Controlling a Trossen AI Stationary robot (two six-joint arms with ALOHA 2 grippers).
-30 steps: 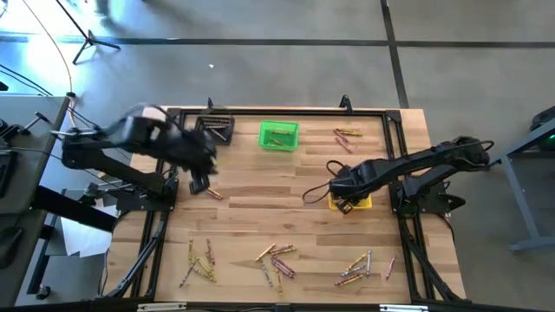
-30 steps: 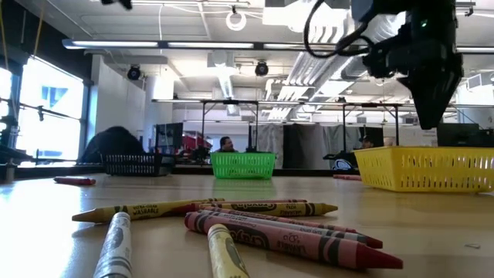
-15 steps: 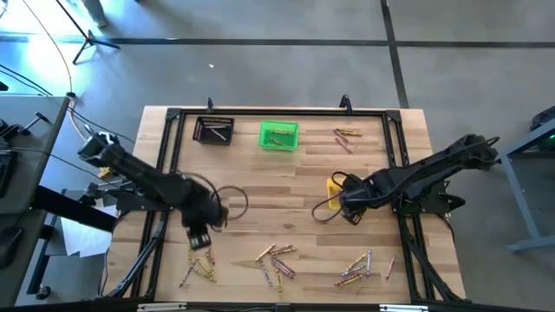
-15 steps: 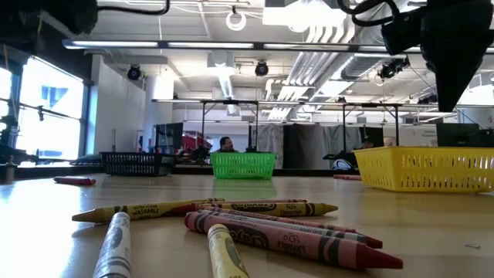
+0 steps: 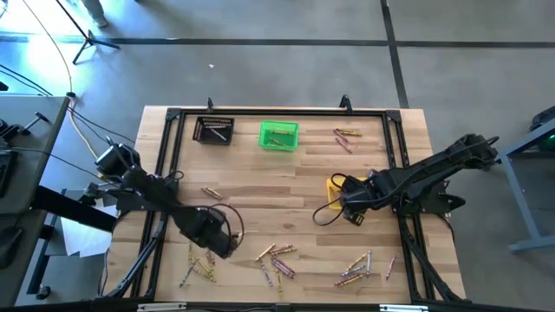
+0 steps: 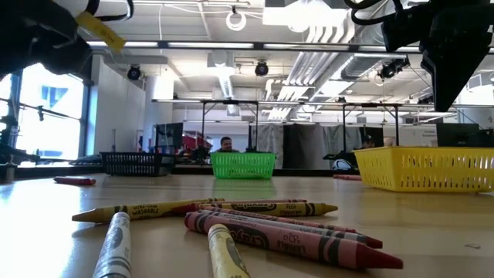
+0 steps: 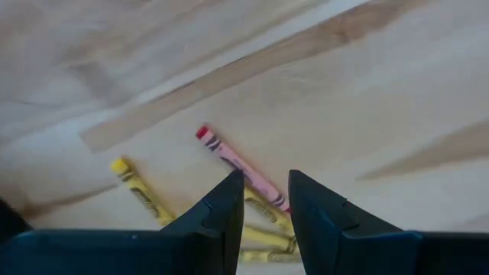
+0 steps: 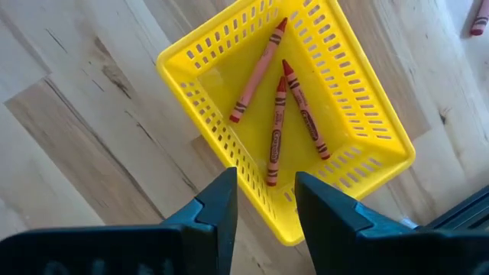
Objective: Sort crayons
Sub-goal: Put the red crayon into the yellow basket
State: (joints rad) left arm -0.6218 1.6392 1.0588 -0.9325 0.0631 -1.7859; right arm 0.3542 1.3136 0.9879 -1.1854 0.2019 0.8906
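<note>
Crayons lie in loose groups along the table's near edge: a left group (image 5: pixel 199 263), a middle group (image 5: pixel 276 260) and a right group (image 5: pixel 357 267). One crayon (image 5: pixel 211 192) lies alone, and a few (image 5: pixel 347 136) lie at the far right. My left gripper (image 5: pixel 218 243) hangs open, pointing down, just above the left group. In its wrist view a pink-red crayon (image 7: pixel 237 164) and yellow crayons (image 7: pixel 139 187) lie below its fingers (image 7: pixel 265 177). My right gripper (image 8: pixel 265 177) stands open above the near wall of the yellow bin (image 8: pixel 359 99), which holds three red crayons (image 8: pixel 276 122).
A black bin (image 5: pixel 214 130) and a green bin (image 5: pixel 278 134) stand at the far edge, each with crayons inside. The yellow bin (image 5: pixel 335 191) sits right of centre. A dark frame runs along the table's left, far and right sides. Bare wood lies between the bins and the near groups.
My left gripper has swept from beside the black bin toward the near edge, coming down over the left crayon group and rolling about its own axis as it went. My right gripper has turned a little almost in place, then kept still. No crayon has moved.
</note>
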